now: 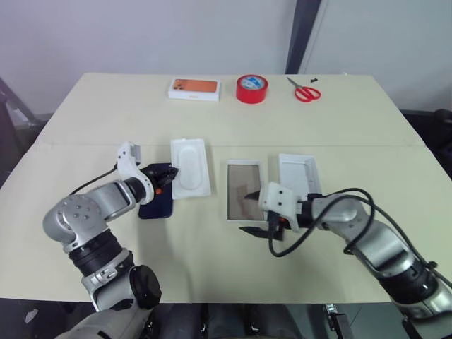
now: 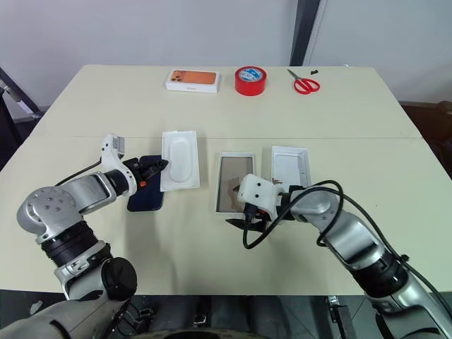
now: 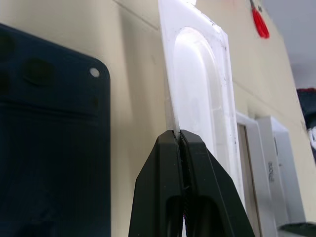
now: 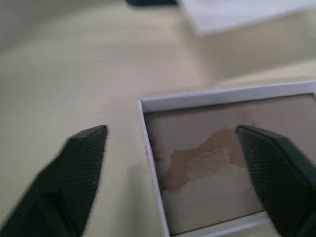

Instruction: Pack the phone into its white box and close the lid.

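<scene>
Glossy navy phone (image 1: 155,205) beside moulded white plastic insert (image 1: 190,167).

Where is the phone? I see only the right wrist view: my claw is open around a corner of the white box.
Observer: The phone lies flat on the table, outside the white box, left of a white moulded insert.
Operator: What is the left claw doing?
Observer: The left claw is shut on the insert's edge, beside the phone.
Operator: And the lid?
Observer: The lid lies inside-up, to the right of the box.
</scene>
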Motion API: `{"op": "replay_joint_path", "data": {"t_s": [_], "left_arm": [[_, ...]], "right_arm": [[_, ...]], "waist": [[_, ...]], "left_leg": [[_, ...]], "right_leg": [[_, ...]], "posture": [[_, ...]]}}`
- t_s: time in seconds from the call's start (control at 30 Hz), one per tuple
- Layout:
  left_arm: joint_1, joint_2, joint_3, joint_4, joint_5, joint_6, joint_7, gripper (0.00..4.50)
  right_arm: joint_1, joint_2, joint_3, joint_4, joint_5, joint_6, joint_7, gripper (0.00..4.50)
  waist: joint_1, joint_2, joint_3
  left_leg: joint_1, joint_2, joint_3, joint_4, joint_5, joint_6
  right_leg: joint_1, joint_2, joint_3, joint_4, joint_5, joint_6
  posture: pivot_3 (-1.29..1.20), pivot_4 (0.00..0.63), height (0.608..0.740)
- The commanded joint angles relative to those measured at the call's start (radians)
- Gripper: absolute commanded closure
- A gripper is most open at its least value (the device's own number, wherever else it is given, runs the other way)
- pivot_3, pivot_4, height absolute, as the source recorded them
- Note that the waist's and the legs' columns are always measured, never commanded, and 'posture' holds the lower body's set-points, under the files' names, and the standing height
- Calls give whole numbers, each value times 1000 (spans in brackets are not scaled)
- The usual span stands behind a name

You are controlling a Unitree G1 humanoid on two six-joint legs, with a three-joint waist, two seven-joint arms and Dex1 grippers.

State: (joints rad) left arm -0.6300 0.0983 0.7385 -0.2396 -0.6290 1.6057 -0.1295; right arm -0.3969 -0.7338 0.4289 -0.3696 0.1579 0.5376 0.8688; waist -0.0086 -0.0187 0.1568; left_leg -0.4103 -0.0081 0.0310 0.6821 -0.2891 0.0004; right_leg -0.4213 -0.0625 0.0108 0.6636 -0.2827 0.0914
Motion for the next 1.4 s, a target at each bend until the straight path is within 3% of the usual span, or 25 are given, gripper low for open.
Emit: {"op": "replay_joint_path", "data": {"t_s": [0.03, 0.17, 0.37, 0.7, 0.8, 0.93, 1.17, 1.4], "left_arm": [[-29, 9, 21, -40, -28, 9, -8, 4500], [-30, 2, 45, -55, -43, 9, 2, 4500], [-48, -20, 73, -64, -71, 9, 21, 4500], [-69, -33, 59, -43, -106, 9, 69, 4500], [-67, -43, 50, -48, -116, 9, 88, 4500], [-50, -60, 16, -61, -135, 9, 118, 4500], [-2, -63, -90, -73, -179, 9, 190, 4500], [57, -46, -197, -57, -226, 9, 262, 4500]], "right_arm": [[-21, 1, 43, 23, -66, -56, 38, 2351], [-37, 20, 61, 28, -89, -69, 70, 4384], [-83, 87, 104, 38, -150, -69, 77, 4456], [-198, 273, 189, 223, -261, -107, 51, 4456], [-197, 288, 147, 195, -220, -74, 72, 3613], [-173, 255, 52, 120, -162, -58, 85, 1596], [-101, 79, -123, -15, -42, -10, 178, 1596], [-107, 61, -142, 18, -52, -25, 144, 1596]], "waist": [[0, 0, 0], [-3, 0, 0], [-3, 0, 0], [-4, -1, 0], [-4, -1, 0], [-3, -1, 0], [-2, -1, 0], [-6, -1, 0]], "left_leg": [[0, 0, 0, 0, 0, 0], [0, 0, 0, 0, 0, 0], [0, 0, 0, 0, 1, -2], [0, 0, 0, 0, 1, -3], [0, 0, 0, 0, 1, -3], [0, 0, 0, 0, 1, -3], [0, -1, -1, -1, 0, -1], [0, 0, -1, -1, -1, 1]], "right_leg": [[0, 0, 0, 0, 0, 0], [0, 0, 0, 0, 0, 0], [0, 0, 0, 0, 0, 0], [-1, 0, 0, 1, 0, 0], [-1, 0, 0, 1, 0, 0], [-1, 0, 0, 1, 0, 0], [-1, -1, 0, 1, 0, 0], [-1, 0, 0, 1, 0, 0]], "posture": [[0, 150, 725], [0, 150, 725], [0, 150, 725], [0, 150, 725], [0, 150, 725], [0, 150, 725], [0, 150, 725], [0, 150, 725]]}}
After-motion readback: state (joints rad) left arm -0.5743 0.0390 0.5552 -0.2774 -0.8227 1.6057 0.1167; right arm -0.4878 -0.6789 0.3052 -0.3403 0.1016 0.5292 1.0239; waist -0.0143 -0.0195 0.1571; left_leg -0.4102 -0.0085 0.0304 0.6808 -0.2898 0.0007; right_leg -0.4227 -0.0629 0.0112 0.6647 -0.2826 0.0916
